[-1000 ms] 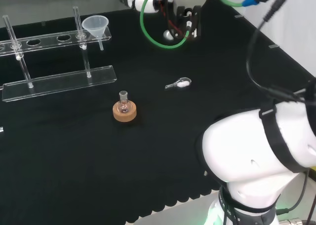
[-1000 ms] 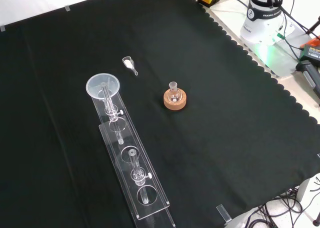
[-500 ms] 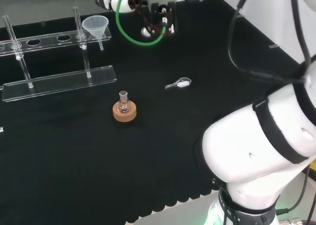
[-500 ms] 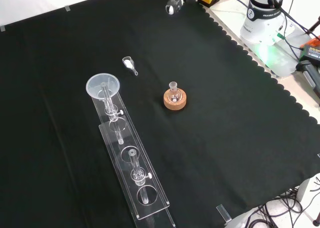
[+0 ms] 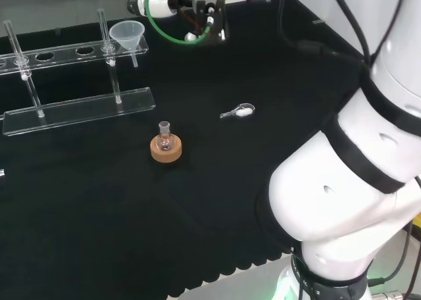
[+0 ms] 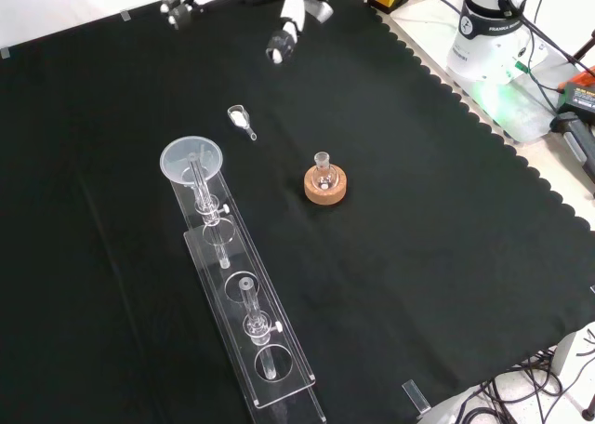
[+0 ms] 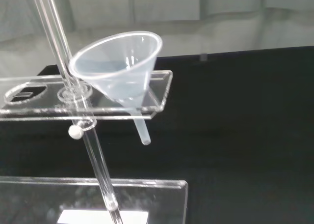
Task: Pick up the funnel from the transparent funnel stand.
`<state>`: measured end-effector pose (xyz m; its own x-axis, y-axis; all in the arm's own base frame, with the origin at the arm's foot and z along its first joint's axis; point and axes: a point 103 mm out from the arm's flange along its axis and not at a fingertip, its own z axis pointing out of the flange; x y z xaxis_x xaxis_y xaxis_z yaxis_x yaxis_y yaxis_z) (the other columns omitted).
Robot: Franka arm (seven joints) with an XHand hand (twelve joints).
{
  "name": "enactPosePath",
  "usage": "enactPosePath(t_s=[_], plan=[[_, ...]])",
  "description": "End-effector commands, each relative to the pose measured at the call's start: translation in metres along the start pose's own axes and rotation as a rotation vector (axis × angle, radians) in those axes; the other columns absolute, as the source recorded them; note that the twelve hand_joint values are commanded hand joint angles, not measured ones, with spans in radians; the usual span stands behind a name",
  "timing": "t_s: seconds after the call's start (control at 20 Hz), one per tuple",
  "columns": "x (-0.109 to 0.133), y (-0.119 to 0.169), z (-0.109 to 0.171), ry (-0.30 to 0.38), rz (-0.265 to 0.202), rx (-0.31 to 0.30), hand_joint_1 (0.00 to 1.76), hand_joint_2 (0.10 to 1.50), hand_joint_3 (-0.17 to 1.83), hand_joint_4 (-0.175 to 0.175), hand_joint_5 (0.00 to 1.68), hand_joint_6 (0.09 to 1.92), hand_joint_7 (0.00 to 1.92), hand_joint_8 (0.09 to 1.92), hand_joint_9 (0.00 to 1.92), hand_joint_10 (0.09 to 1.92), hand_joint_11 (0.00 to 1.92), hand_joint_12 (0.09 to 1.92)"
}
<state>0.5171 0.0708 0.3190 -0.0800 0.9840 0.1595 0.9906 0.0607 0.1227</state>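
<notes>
- The clear, cone-shaped plastic funnel [image 7: 119, 67] sits in the end hole of the upper shelf of the transparent acrylic funnel stand [image 5: 79, 106]. Its wide mouth faces up and its short stem [image 7: 141, 133] hangs free below the shelf. I judge the hole is there to hold the funnel upright, with the rim clear for a grasp from above or from the side.
- In the head view the funnel [image 5: 127, 34] is at about ten o'clock from the cloth's middle, at the right end of the stand. In the front view the funnel [image 6: 191, 160] is at about nine o'clock, at the stand's upper end.
- A thin clear post [image 7: 73, 101] rises just beside the funnel's cone. It looks like the main thing the fingers must avoid.
- The black and white robot hand [image 6: 290, 19] hangs above the black cloth [image 5: 217, 162], at about one o'clock from the funnel in the front view and well apart from it. It touches nothing and holds nothing. Its fingers look fairly straight there, so I judge it released, though little of it is plain.
- In the head view the hand [image 5: 205, 17] is at about three o'clock from the funnel.
- Further out, a small round glass flask [image 6: 323, 168] stands in a cork ring [image 6: 325, 188], and a small clear scoop holding white powder [image 6: 240, 118] lies on the cloth between the hand and the funnel. Neither belongs to this step.
</notes>
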Motion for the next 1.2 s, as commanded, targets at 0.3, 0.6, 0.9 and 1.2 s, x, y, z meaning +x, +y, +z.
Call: enactPosePath(t_s=[0.3, 0.6, 0.9, 1.2], plan=[[-0.059, 0.066, 0.034, 0.014, 0.0, 0.14, 0.18, 0.72, 0.2, -0.027, 0.04, 0.09, 0.0, 0.09, 0.0, 0.37, 0.0, 1.14], [-0.051, 0.078, 0.056, 0.009, -0.07, 0.173, 0.18, 0.72, 0.2, -0.027, 0.04, 0.09, 0.0, 0.09, 0.0, 0.37, 0.0, 1.13], [-0.053, 0.086, 0.074, -0.008, -0.018, 0.181, 0.18, 0.72, 0.2, -0.027, 0.04, 0.09, 0.0, 0.09, 0.0, 0.36, 0.0, 1.13], [0.014, 0.059, 0.1, -0.14, 0.102, 0.064, 0.18, 0.72, 0.19, -0.027, 0.04, 0.09, 0.0, 0.09, 0.0, 0.35, 0.0, 1.13]])
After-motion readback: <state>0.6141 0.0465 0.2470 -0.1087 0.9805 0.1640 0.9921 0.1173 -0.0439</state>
